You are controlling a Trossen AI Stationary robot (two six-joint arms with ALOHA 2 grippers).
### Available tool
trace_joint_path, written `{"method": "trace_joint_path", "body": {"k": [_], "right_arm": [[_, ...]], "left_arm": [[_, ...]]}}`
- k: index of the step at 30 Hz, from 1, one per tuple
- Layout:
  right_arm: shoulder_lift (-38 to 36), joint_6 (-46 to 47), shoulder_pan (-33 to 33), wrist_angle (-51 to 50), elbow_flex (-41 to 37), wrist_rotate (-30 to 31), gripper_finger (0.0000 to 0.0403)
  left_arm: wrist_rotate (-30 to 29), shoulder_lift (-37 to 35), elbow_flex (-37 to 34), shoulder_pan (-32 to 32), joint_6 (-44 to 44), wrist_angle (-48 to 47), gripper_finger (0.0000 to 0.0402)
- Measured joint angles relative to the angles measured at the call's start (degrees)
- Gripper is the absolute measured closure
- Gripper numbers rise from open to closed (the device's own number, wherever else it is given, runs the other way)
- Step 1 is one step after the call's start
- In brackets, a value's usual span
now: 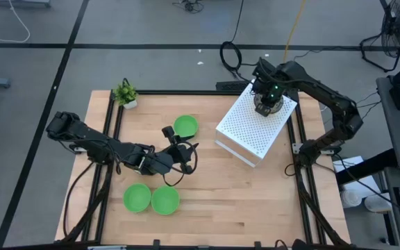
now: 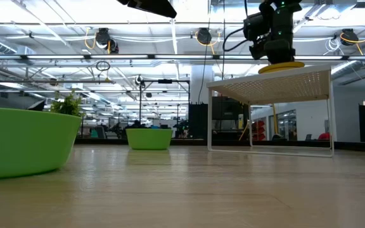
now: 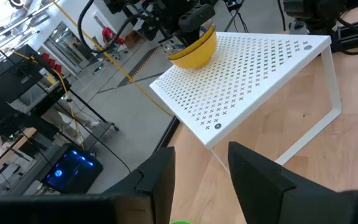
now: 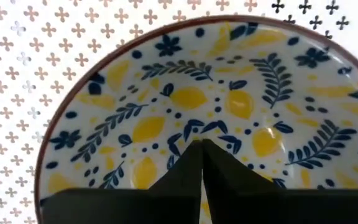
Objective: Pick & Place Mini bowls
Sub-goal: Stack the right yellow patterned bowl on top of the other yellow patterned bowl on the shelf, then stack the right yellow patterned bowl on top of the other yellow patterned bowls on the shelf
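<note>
Fingers (image 4: 201,163) of the right arm meet, empty, over a lemon-patterned bowl (image 4: 216,106); left fingers (image 3: 160,180) gape, empty.

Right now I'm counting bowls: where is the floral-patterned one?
The cream bowl with blue and yellow floral pattern sits on the white perforated shelf, table's right rear, under the right gripper.

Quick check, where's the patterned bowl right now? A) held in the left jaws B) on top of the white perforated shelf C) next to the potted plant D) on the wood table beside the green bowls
B: the patterned bowl sits on the white perforated shelf, under the right gripper, whose jaws are shut.
</note>
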Motion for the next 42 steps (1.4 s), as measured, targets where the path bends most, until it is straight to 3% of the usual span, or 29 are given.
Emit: {"method": "trace_joint_path", "body": {"k": [5, 15, 23, 26, 31, 36, 40, 42], "right_arm": [[-1.67, -0.21, -0.04, 0.25, -0.11, 3.38, 0.0403], [-6.57, -0.23, 0.00, 3.43, -0.11, 3.23, 0.0403], [-13.80, 0.16, 2.25, 11.93, -0.07, 3.11, 0.0403], [-16.53, 1.28, 4.86, 19.13, 0.01, 1.87, 0.0403], [-19.16, 3.18, 10.92, 30.36, 0.02, -6.13, 0.0403], [-19.53, 1.83, 19.42, 34.17, -0.20, -9.92, 0.0403], [-20.85, 2.24, 26.55, 35.75, -7.05, -10.87, 0.0403], [-22.11, 1.93, 30.39, 42.20, -13.76, -11.03, 0.0403]], "left_arm": [[0.00, 0.00, 0.00, 0.00, -0.02, 0.02, 0.0249], [0.00, 0.00, 0.00, 0.00, -0.08, 0.02, 0.0249], [0.00, 0.00, 0.00, 0.58, -0.19, -2.17, 0.0249], [0.00, 0.00, 0.00, 1.28, -1.68, -3.35, 0.0249], [0.00, 0.00, 0.00, 2.34, -4.39, -6.45, 0.0250], [-0.02, 0.00, 0.00, 2.62, -6.44, -9.40, 0.0250], [-0.09, -0.61, 0.00, 1.73, -12.00, -17.18, 0.0250], [-0.19, -2.06, 0.00, 1.11, -16.34, -21.84, 0.0250]]}}
